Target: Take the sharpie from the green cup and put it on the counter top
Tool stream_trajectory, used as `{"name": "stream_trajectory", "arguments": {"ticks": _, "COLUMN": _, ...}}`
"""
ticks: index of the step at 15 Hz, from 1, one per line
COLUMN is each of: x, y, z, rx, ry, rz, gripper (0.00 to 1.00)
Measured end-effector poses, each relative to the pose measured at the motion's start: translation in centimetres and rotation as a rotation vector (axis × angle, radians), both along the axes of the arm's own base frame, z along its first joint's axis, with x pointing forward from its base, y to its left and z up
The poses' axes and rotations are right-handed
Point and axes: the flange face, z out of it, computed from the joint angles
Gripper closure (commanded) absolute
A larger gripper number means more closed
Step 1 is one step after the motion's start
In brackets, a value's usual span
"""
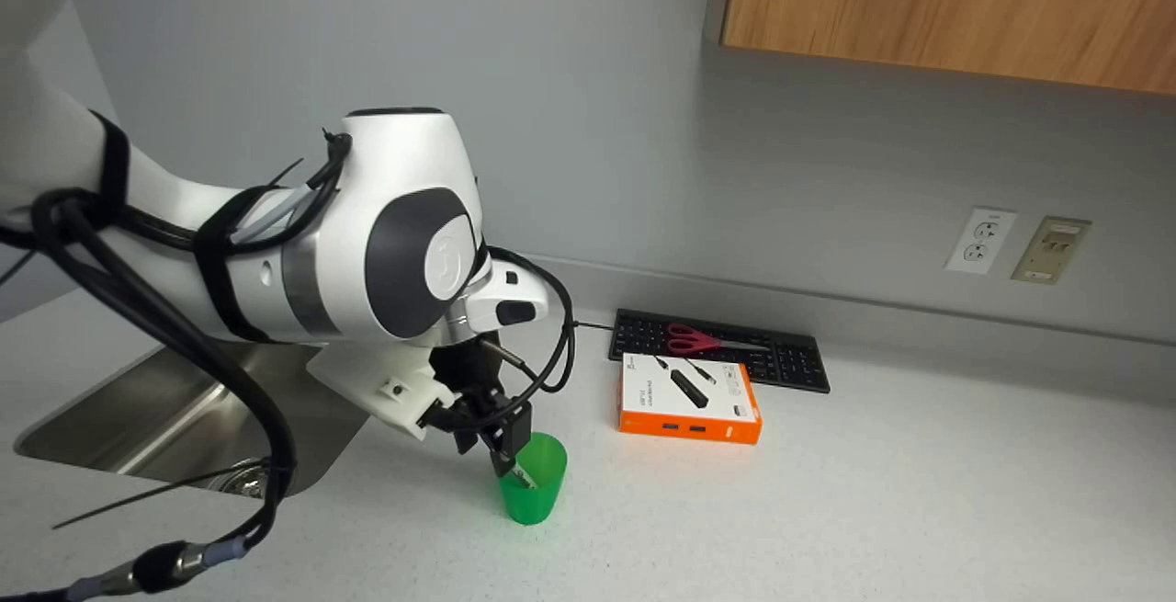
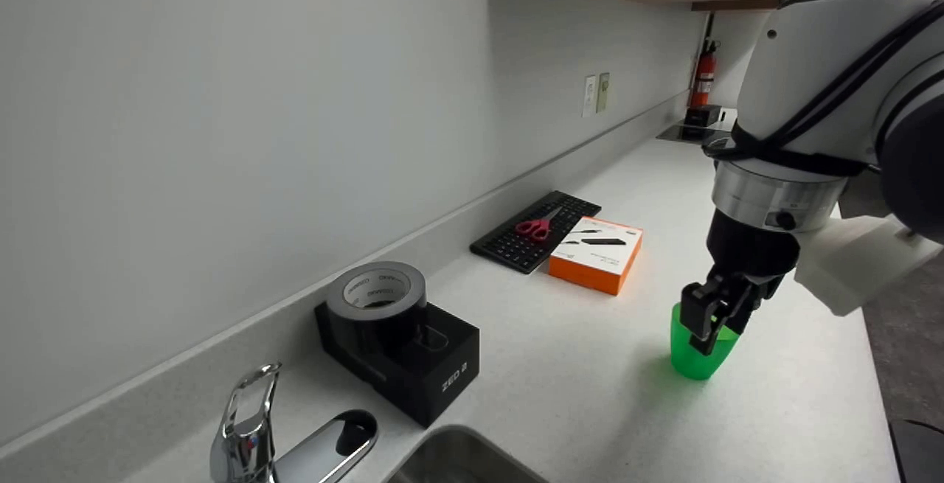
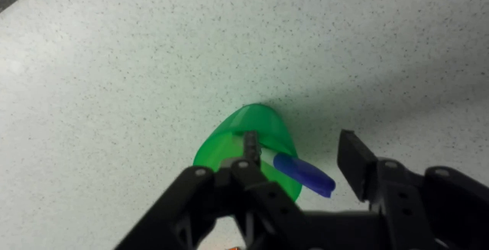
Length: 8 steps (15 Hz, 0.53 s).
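The green cup (image 1: 544,498) stands upright on the white speckled counter top (image 1: 873,492); it also shows in an exterior view (image 2: 690,362) and the wrist view (image 3: 256,118). The sharpie (image 3: 305,173) leans in the cup, its blue cap sticking out past the rim in the wrist view. Part of its pale body shows in an exterior view (image 1: 524,477). My gripper (image 3: 300,147) is open around the sharpie's cap end. In the wrist view, the left finger overlaps the cup's mouth and hides part of the sharpie. The right finger is outside the cup, apart from the cap.
An orange and white box (image 1: 689,400) lies beyond the cup, beside a black keyboard (image 1: 799,365) with red scissors (image 1: 694,340). A sink (image 1: 303,400) is cut into the counter. A black box (image 2: 450,365) bears a tape roll (image 2: 376,302) near the faucet (image 2: 251,439).
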Motion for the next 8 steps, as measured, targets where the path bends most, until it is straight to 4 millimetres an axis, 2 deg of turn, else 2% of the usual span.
{"name": "stream_trajectory", "arguments": {"ticks": 3, "x": 0.47, "y": -0.07, "z": -0.21, "rx": -0.008, "ry": -0.034, "rz": -0.013, "gripper": 0.96}}
{"name": "stream_trajectory", "arguments": {"ticks": 4, "x": 0.61, "y": -0.15, "z": -0.20, "rx": -0.010, "ry": -0.041, "rz": -0.019, "gripper": 0.99}}
{"name": "stream_trajectory", "arguments": {"ticks": 8, "x": 0.90, "y": -0.57, "z": 0.08, "rx": -0.017, "ry": -0.056, "rz": -0.036, "gripper": 0.96}}
